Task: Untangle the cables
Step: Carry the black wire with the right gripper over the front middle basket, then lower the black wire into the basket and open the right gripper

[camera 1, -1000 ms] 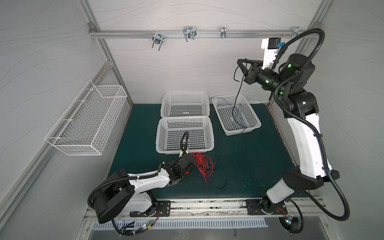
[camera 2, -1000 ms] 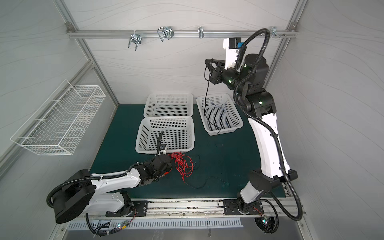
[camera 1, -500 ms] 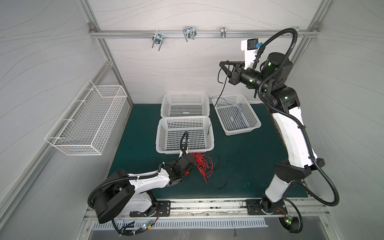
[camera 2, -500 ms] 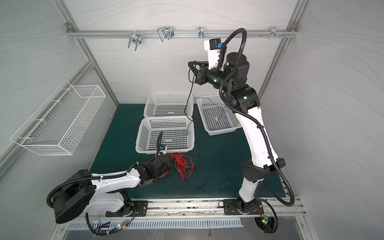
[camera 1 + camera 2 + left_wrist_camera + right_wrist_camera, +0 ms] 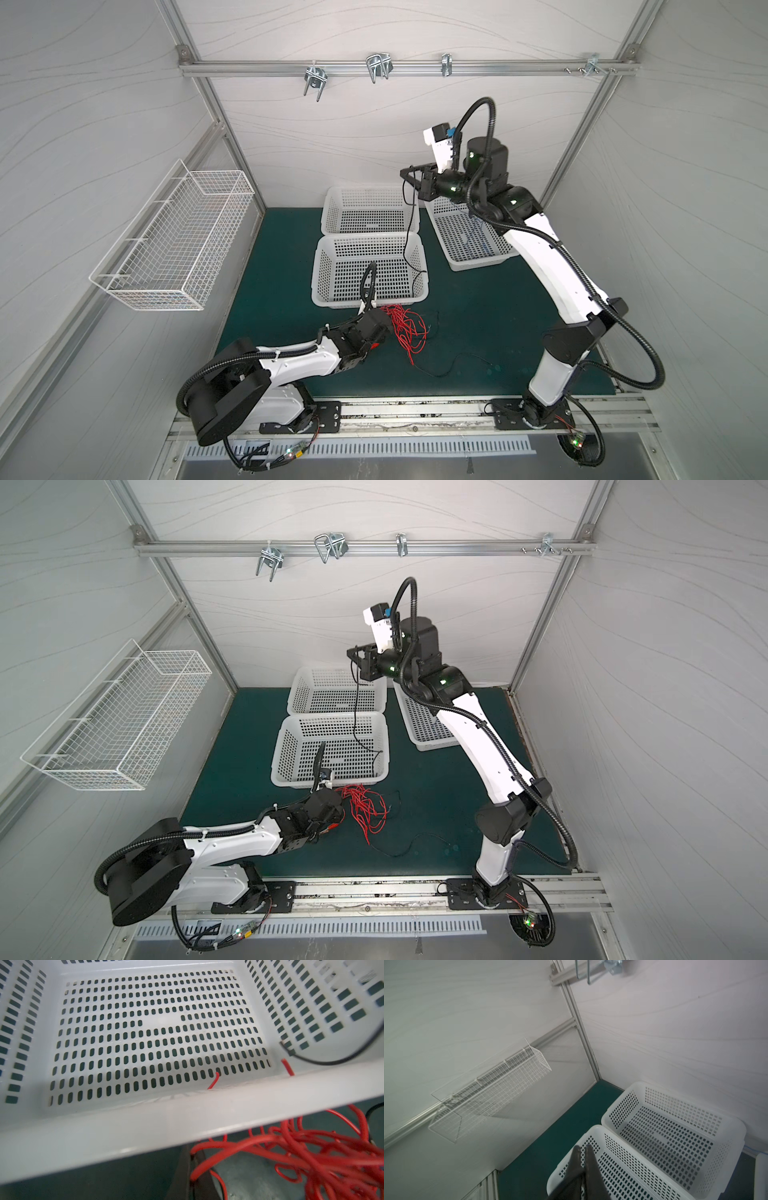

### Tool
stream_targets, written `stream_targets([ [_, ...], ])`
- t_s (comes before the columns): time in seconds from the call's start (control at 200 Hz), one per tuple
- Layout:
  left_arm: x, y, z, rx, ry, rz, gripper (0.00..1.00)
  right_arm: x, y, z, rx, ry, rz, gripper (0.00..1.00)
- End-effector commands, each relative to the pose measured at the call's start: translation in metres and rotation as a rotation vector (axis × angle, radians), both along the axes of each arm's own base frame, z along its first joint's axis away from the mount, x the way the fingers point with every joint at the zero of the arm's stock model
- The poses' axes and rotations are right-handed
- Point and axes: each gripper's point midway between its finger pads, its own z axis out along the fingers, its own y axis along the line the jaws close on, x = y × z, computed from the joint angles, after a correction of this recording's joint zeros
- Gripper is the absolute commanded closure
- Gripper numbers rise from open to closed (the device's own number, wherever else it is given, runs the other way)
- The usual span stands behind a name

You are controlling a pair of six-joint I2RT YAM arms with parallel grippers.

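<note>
Over the near basket (image 5: 319,253), the right gripper (image 5: 405,174), clenched on a black cable (image 5: 409,232), is swinging toward 9 o'clock from the 2 o'clock basket (image 5: 478,266). Its tail is already trailing inside. At 6 o'clock the left gripper (image 5: 385,331) is pinching the red cables (image 5: 406,329), so separation is advancing.

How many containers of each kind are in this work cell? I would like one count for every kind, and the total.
White perforated plastic baskets on the green mat: 3
White wire-mesh basket hanging on the side wall: 1
Total: 4
</note>
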Motion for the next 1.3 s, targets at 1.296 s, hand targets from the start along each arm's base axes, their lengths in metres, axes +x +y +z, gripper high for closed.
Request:
stream_targets([
  [1.296, -0.001, 0.013, 0.02, -0.042, -0.058, 0.045, 1.0, 0.117, -0.033, -0.197, -0.35, 0.315, -0.446, 1.0],
])
